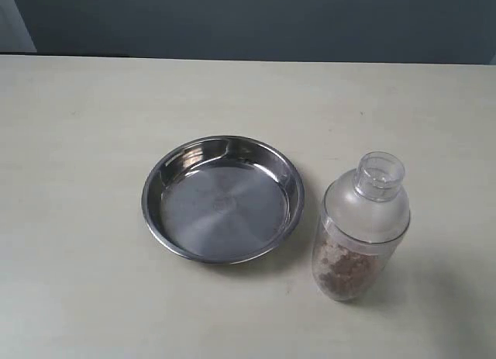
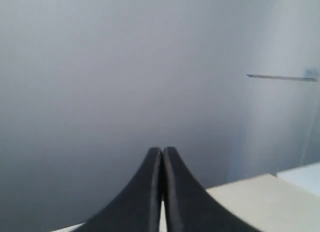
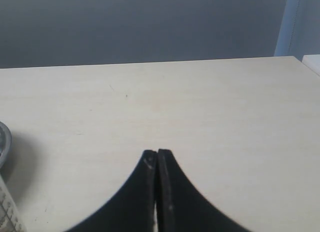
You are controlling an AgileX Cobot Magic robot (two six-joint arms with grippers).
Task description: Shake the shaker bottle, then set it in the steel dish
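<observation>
Fingers first: the right gripper [image 3: 157, 154] has its two black pads pressed together, with no gap and nothing between them. The left gripper [image 2: 162, 151] is closed up the same way, empty, and points at a grey wall [image 2: 100, 66] with only a corner of the pale beige table [image 2: 250, 197] beyond its tips.

We judge the step in hand to be the reach for the clear plastic shaker bottle with frosted domed shoulder, small clear cap and brownish-white granules [image 1: 358, 235]. That reach is already under way with the left arm, while the right arm stays still. To do it well we would spread the left fingers wider than the bottle before closing in (a shut pair would only knock it over). We would then swing them round to face it and take it on the clear body below the frosted shoulder, squarely and firmly enough that shaking cannot work it loose.

The bottle stands upright on the table. Relative to the right fingers it lies off to one side, back near their roots rather than ahead of the tips, and only a sliver of the bottle [image 3: 6, 214] shows there. Farther out on that same side is the round shallow shiny steel dish [image 1: 149, 204], just beside the bottle, with nothing in it.
</observation>
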